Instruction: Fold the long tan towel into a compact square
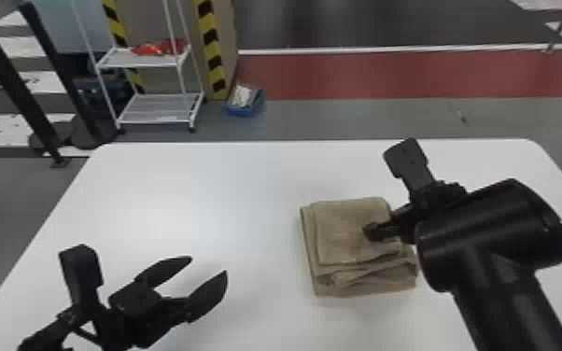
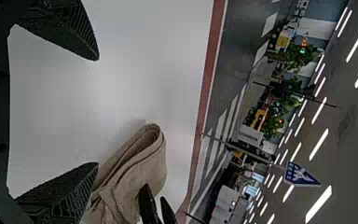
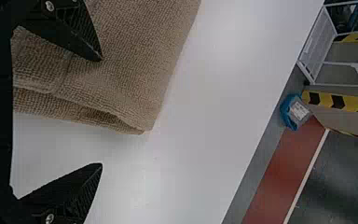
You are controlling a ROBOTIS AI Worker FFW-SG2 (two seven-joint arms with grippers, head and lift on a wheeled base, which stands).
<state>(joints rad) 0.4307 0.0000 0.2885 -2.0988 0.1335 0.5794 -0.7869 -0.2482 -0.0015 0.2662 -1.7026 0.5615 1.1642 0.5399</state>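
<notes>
Black left gripper [image 1: 208, 266], black right gripper [image 3: 101, 112]: wide open, empty. Lift right softly; don't drag the folded tan cloth towel [image 1: 343, 228].

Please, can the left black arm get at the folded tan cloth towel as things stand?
Probably yes: between the open left gripper and the left side of the towel lies only bare white table. The black right gripper, over the towel's right part, may hinder it there.

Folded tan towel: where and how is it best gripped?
Probably grip the folded tan towel by its right edge, from above and slightly right. Stacked layers show there, flat on the white table, and the right gripper's open fingers straddle that edge.
</notes>
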